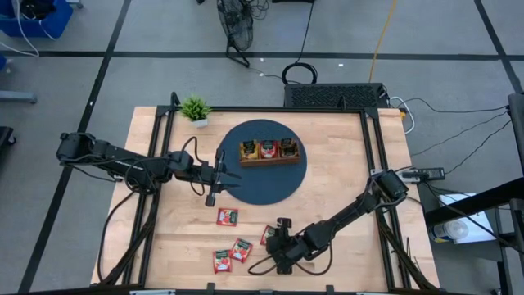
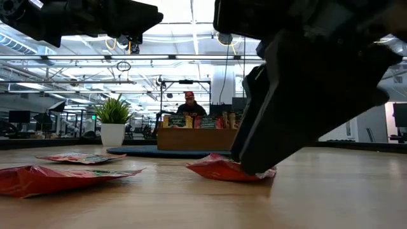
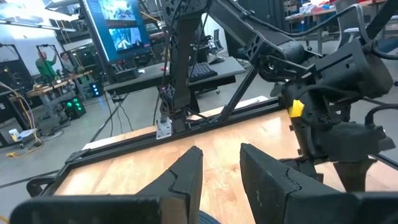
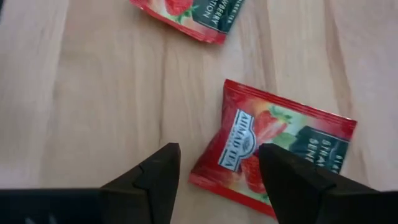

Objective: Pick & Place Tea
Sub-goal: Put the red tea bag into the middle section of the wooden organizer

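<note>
Pale wooden counter (image 4: 81, 81) with fine, smooth grain; the red strawberry tea sachet (image 4: 273, 149) looks like glossy, crinkled foil; the right tool (image 4: 217, 180) is matt black plastic.

Four red tea sachets (image 1: 227, 216) lie loose on the near half of the table, one wooden tray (image 1: 268, 159) with three filled compartments sits on one dark round mat (image 1: 246, 184), one small potted plant (image 1: 196, 110) stands far left, and two arms work above.
</note>
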You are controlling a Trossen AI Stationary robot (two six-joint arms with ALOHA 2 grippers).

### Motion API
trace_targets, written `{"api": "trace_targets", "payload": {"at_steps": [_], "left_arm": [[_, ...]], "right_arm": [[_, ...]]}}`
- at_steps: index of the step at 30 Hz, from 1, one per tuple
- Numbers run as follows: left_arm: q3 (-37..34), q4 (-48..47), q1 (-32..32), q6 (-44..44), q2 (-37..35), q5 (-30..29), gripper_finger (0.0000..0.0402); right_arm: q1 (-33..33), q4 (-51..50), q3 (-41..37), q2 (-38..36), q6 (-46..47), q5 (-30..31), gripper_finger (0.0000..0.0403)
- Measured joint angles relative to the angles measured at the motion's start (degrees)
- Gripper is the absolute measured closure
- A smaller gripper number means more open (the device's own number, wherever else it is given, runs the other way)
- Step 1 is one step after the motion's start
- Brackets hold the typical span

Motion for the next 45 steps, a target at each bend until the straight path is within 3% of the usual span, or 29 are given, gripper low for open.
{"api": "trace_targets", "payload": {"at_steps": [10,13,17,19,25,34,37,41,45], "left_arm": [[0.0,0.0,0.0,0.0,0.0,0.0,0.0289],[0.0,0.0,0.0,0.0,0.0,0.0,0.0289],[0.0,0.0,0.0,0.0,0.0,0.0,0.0289],[0.0,0.0,0.0,0.0,0.0,0.0,0.0289],[0.0,0.0,0.0,0.0,0.0,0.0,0.0289],[0.0,0.1,0.0,0.0,0.0,0.0,0.0289],[0.0,0.8,0.0,0.0,0.0,0.0,0.0289],[0.0,4.2,0.0,-1.6,0.0,0.0,0.0289],[0.0,6.3,0.0,-6.9,0.0,-0.6,0.0289]], "right_arm": [[-0.1,-3.7,0.3,4.0,4.0,0.7,0.0221],[0.1,-6.1,0.2,3.4,4.2,0.6,0.0265],[1.1,-6.4,0.2,2.4,0.7,1.1,0.0363],[2.1,-6.4,0.1,1.7,-1.7,2.4,0.0387],[6.2,-11.6,-0.4,-1.9,-8.7,15.5,0.0393],[7.6,-11.2,-1.5,-3.6,-28.1,56.8,0.0394],[4.8,-8.4,-4.7,-3.6,-32.5,66.5,0.0394],[-1.1,-6.3,-8.3,-3.5,-34.6,70.6,0.0394],[-8.1,-2.4,-10.6,-3.6,-36.0,66.3,0.0394]]}}
